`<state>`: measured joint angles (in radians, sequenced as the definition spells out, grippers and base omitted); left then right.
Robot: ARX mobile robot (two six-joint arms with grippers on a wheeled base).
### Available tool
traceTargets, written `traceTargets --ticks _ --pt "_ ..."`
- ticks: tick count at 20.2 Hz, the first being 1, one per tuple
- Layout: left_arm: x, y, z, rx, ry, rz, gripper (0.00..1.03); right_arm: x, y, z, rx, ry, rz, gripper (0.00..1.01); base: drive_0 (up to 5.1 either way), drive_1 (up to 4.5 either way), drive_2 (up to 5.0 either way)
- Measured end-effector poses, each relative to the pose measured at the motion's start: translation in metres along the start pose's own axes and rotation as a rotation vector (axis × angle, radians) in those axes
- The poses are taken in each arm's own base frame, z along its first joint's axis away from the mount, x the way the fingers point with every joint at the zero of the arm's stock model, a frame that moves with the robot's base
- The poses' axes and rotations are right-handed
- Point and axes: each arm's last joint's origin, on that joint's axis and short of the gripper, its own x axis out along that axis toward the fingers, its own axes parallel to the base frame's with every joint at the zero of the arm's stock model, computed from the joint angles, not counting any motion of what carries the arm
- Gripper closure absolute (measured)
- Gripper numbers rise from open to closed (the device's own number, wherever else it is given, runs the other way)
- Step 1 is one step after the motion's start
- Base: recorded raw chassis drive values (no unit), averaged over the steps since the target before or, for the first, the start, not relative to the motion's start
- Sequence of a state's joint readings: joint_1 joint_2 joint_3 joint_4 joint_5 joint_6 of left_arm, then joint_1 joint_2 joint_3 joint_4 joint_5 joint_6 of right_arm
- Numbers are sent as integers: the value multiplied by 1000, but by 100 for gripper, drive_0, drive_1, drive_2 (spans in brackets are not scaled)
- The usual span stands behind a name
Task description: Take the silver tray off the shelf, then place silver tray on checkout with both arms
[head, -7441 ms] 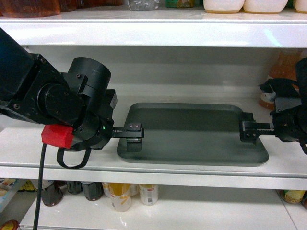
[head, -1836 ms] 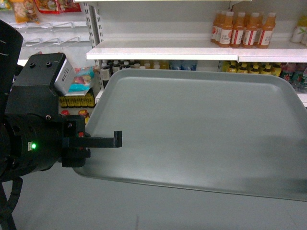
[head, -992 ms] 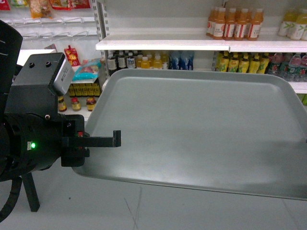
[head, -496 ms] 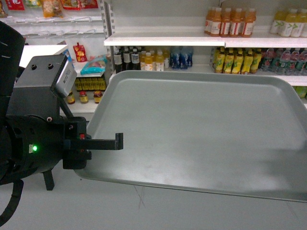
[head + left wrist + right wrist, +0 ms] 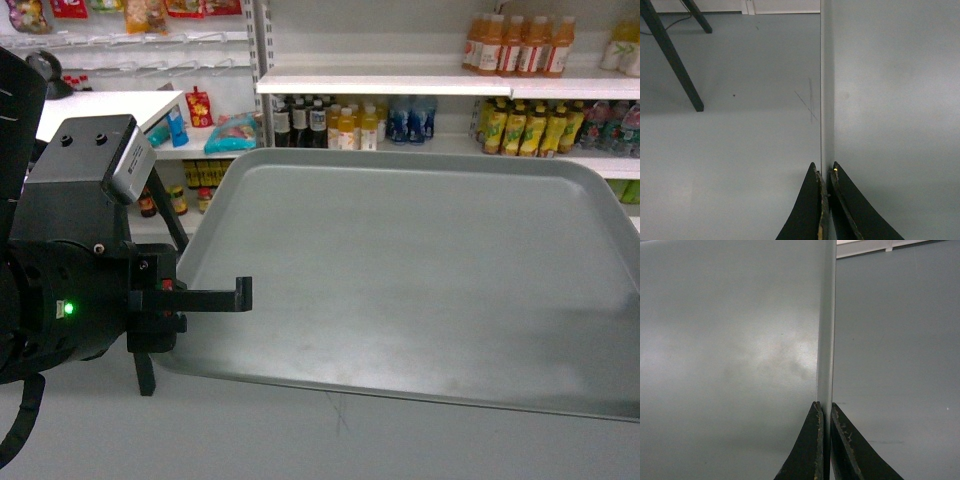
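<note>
Grey-green and matte, the silver tray (image 5: 420, 280) fills most of the head view and is held in the air above the pale grey floor (image 5: 90, 430), with nothing under it. It has rounded corners and a low raised rim, and its flat surface carries nothing. Behind the tray stand white store shelves (image 5: 400, 85) with rows of bottles (image 5: 515, 45), orange ones on the upper board and darker and yellow ones on the board below; more packets hang to the left of the tray. At the tray's left edge is the bulky black left arm (image 5: 70, 270), with a small green light (image 5: 67, 308) on its body and a grey block on top. The left gripper (image 5: 205, 297) reaches over the tray's left rim, one thin black finger lying on the top side. In the left wrist view the two fingers (image 5: 807, 210) are closed narrowly on the rim, which runs as a thin pale line between them, with the tray surface to the right of it and the floor to the left. A dark slanted leg (image 5: 672, 57) stands on the floor further from the tray. The right gripper (image 5: 823, 440) shows only in its own wrist view: its two black fingers pinch the tray's right rim in the same narrow way, tray on the left of the rim, floor on the right.
</note>
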<state>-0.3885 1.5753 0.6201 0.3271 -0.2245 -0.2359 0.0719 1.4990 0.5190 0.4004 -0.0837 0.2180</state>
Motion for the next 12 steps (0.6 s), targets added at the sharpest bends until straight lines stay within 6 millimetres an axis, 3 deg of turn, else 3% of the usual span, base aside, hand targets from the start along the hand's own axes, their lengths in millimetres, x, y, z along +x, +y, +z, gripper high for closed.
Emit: traceTargets --ticks 12 --pt "0 0 0 -1 -3 0 100 0 0 1 0 -6 3 99 -507 234 234"
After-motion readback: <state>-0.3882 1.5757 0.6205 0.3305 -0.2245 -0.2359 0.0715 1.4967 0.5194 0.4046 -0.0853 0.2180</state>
